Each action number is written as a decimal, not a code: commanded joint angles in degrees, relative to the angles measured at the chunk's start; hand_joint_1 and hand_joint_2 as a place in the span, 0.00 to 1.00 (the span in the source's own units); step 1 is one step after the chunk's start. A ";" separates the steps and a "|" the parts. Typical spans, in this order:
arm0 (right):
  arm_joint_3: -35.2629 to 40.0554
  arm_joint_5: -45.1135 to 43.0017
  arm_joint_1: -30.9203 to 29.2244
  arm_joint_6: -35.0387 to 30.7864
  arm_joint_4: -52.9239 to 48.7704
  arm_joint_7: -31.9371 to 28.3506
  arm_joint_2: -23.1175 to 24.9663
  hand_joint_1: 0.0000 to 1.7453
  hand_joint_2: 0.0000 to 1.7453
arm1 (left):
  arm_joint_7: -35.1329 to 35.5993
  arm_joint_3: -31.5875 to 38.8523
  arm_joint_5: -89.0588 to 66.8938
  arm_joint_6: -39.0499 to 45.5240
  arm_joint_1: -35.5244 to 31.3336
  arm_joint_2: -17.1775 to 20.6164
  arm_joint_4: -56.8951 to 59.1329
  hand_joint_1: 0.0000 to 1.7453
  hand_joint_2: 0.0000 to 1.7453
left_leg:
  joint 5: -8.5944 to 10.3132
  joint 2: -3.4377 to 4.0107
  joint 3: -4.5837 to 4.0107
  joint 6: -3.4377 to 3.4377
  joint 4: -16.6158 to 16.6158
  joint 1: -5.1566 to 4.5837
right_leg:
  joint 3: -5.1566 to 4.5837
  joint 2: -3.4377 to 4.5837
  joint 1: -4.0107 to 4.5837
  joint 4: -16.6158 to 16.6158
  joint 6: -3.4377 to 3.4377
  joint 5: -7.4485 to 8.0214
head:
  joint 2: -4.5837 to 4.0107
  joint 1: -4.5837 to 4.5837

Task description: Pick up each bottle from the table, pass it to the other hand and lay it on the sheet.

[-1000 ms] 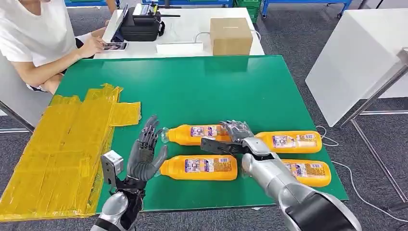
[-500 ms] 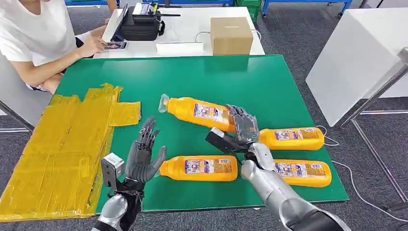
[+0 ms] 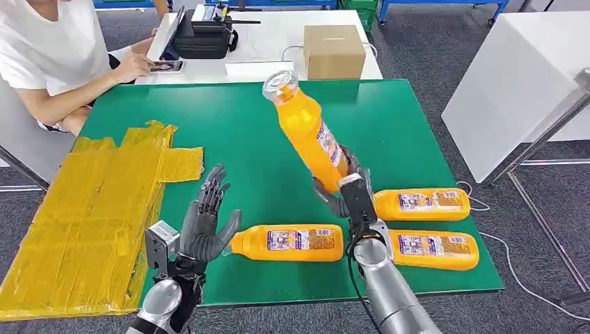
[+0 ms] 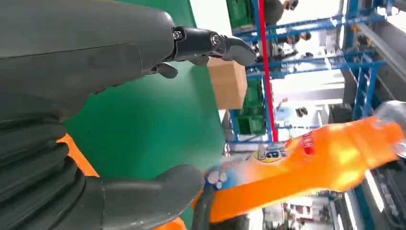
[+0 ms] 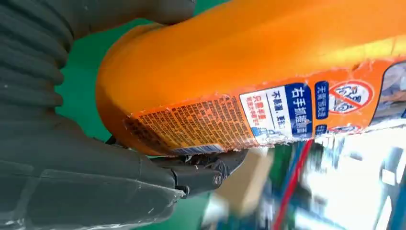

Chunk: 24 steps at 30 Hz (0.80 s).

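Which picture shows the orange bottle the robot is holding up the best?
The head view: the whole lifted bottle shows, cap to base, gripped low by the right hand. The right wrist view shows its base and label close up. The left wrist view shows a blurry stretch of it.

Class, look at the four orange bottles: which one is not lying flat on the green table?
The bottle held up by the right robot hand. It is tilted in the air, cap end up, while the other three bottles lie on their sides on the table.
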 commanded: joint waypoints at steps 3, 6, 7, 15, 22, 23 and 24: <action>11.72 -4.97 3.93 11.23 -1.98 -0.18 1.71 1.00 1.00 | 1.68 -4.01 0.89 -2.41 -4.04 3.45 -2.04 0.00 1.00 | -0.07 0.10 0.08 -0.14 -0.01 0.12 | 0.07 0.04 0.11 -0.04 -0.10 -0.03 | 0.00 0.02; 14.83 -3.76 3.24 11.30 -0.53 0.06 1.66 0.99 1.00 | 1.74 -4.43 1.27 -2.68 -4.50 3.52 -2.33 0.00 1.00 | -0.05 0.14 0.03 -0.11 0.00 0.10 | 0.00 0.07 0.09 -0.02 -0.08 0.00 | 0.00 0.00; 15.80 -3.11 2.85 11.11 0.12 0.09 1.57 1.00 1.00 | 1.75 -4.63 1.25 -2.67 -4.60 3.58 -2.53 0.00 1.00 | -0.06 0.16 0.05 -0.15 -0.01 0.14 | 0.03 0.07 0.13 -0.05 -0.11 0.00 | 0.00 0.02; 20.73 1.72 1.43 9.47 2.65 0.69 1.66 1.00 1.00 | 1.78 -5.67 1.23 -2.65 -4.80 3.67 -2.75 0.00 1.00 | -0.05 0.11 0.07 -0.13 -0.03 0.09 | 0.07 0.05 0.08 -0.05 -0.10 -0.02 | 0.00 0.02; 22.07 3.01 0.94 8.62 4.06 1.04 1.59 1.00 1.00 | 1.54 -6.43 0.45 -2.18 -4.81 3.61 -2.49 0.00 1.00 | -0.02 0.04 0.07 -0.12 -0.03 0.08 | 0.07 -0.02 0.08 -0.05 -0.08 -0.02 | 0.00 0.02; 22.07 3.01 0.94 8.62 4.06 1.04 1.59 1.00 1.00 | 1.54 -6.43 0.45 -2.18 -4.81 3.61 -2.49 0.00 1.00 | -0.01 0.03 0.04 -0.08 -0.03 0.04 | 0.03 -0.01 0.04 -0.02 -0.05 -0.01 | 0.00 0.02; 22.07 3.01 0.94 8.62 4.06 1.04 1.59 1.00 1.00 | 1.54 -6.43 0.45 -2.18 -4.81 3.61 -2.49 0.00 1.00 | -0.04 0.08 0.14 -0.21 -0.07 0.16 | 0.15 -0.03 0.16 -0.13 -0.14 -0.01 | 0.00 0.02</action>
